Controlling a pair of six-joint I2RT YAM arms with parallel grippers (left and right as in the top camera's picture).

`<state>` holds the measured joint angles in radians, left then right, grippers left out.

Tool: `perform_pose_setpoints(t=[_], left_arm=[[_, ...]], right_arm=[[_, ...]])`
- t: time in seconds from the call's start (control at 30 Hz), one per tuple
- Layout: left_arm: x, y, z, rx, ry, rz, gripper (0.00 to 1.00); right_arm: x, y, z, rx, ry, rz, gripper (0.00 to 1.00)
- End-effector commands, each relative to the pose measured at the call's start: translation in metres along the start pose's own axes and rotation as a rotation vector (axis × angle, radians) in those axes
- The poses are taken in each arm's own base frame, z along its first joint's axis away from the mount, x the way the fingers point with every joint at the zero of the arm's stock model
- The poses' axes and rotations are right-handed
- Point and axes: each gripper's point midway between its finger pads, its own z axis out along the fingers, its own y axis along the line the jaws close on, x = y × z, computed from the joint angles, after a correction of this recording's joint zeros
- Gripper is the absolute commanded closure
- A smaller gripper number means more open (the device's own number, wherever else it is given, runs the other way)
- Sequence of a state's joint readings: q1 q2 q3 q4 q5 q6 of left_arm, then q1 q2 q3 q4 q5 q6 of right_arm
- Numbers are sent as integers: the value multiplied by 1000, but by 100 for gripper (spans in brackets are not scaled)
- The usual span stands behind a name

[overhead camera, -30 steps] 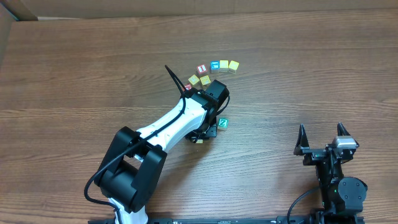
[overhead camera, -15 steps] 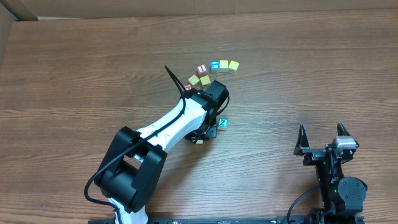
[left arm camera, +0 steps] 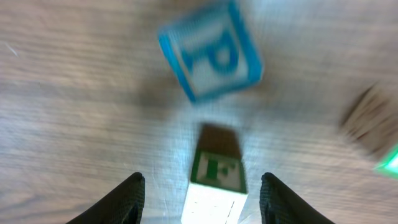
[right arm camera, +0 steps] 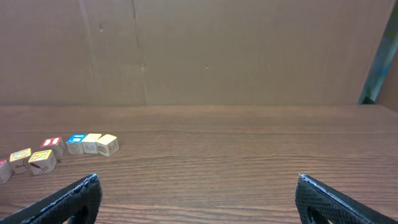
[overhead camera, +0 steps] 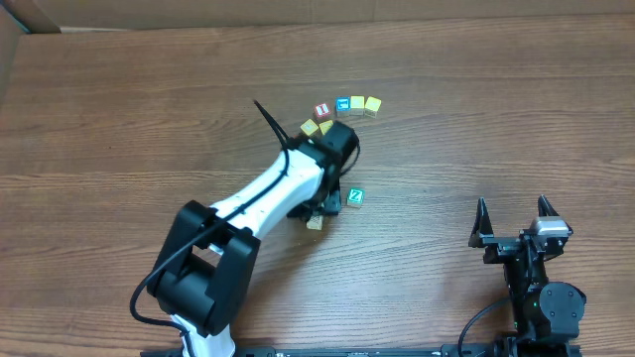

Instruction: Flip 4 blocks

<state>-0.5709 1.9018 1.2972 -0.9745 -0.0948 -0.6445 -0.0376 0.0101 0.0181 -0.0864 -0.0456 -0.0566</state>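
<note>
Block marked F (left arm camera: pixel 216 177) lies between left tool's (left arm camera: pixel 202 186) parted fingers (left arm camera: pixel 124 200).

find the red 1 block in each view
overhead: red 1 block, upper middle, left end of the short row.
left wrist: not in it.
right wrist: red 1 block, lower left, in the same row.
landmark: the blue block sits just right of it in both.

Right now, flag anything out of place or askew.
Nothing damaged or spilled. The teal Z block lies apart from the row of blocks. In the blurred left wrist view, the blue P block sits turned askew to the green F block between the fingers of the open left gripper.
</note>
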Motion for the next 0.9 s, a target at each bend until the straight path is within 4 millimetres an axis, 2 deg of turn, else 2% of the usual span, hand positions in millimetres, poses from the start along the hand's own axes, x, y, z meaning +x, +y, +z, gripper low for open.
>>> perform_pose_setpoints(t=[0.0, 0.1, 0.13, 0.2, 0.37, 0.4, 0.5, 0.6, 0.77, 0.87], left_arm=[[-43, 0, -38, 57, -103, -49, 48], [-61, 1, -45, 83, -151, -32, 48], [-65, 1, -45, 90, -160, -11, 43], [-66, 2, -44, 86, -162, 29, 45], [-45, 6, -34, 45, -100, 114, 54], [-40, 8, -32, 35, -81, 116, 58], [-26, 19, -27, -2, -24, 119, 82], [-13, 29, -22, -37, 27, 119, 94], [4, 38, -11, -69, 81, 94, 96], [9, 35, -3, -48, 93, 86, 96]], right_arm=[[2, 1, 0, -6, -3, -4, 0], [2, 1, 0, -6, -3, -4, 0], [2, 1, 0, -6, -3, -4, 0], [2, 1, 0, -6, -3, -4, 0], [2, 1, 0, -6, -3, -4, 0], [2, 1, 0, -6, -3, -4, 0], [2, 1, 0, -6, -3, -4, 0], [2, 1, 0, -6, -3, -4, 0], [2, 1, 0, -6, -3, -4, 0], [2, 1, 0, -6, -3, -4, 0]])
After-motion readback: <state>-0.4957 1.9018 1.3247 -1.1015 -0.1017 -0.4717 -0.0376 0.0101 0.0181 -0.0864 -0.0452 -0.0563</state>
